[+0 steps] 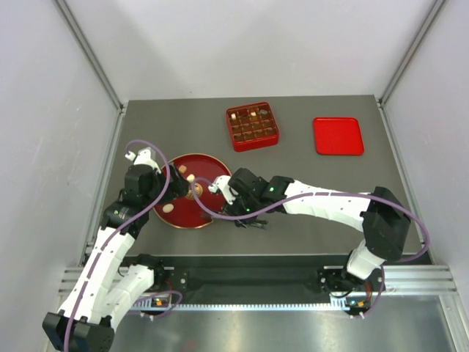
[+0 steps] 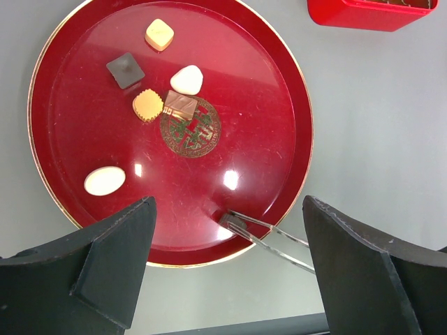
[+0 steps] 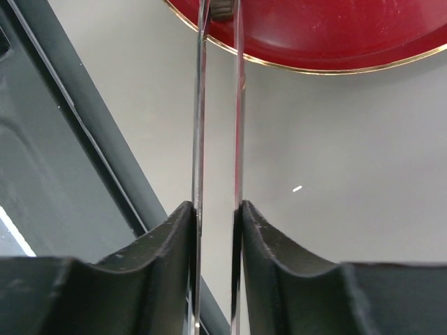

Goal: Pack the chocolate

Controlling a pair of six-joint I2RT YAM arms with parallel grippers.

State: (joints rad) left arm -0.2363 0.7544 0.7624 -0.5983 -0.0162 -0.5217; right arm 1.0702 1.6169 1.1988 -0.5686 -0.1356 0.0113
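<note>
Several chocolate pieces lie on the round red plate [image 2: 251, 98]: a cream square [image 2: 159, 34], a dark square [image 2: 126, 70], a white piece [image 2: 186, 79], an orange scalloped one [image 2: 147, 105], a tan block [image 2: 180, 105] and a white oval [image 2: 105, 181]. My right gripper [image 3: 216, 209] is shut on clear tweezers [image 3: 201, 105], whose tips pinch a small dark piece [image 2: 232, 222] at the plate's near rim. My left gripper [image 2: 229, 209] hangs open and empty above the plate's left side. In the top view both grippers, left [image 1: 155, 182] and right [image 1: 229, 189], flank the plate [image 1: 209, 167].
A red compartment box [image 1: 252, 125] partly filled with chocolates stands at the back centre; its corner shows in the left wrist view [image 2: 370, 12]. A flat red lid [image 1: 338, 136] lies at the back right. A dark rail [image 3: 84, 139] runs along the table's near edge.
</note>
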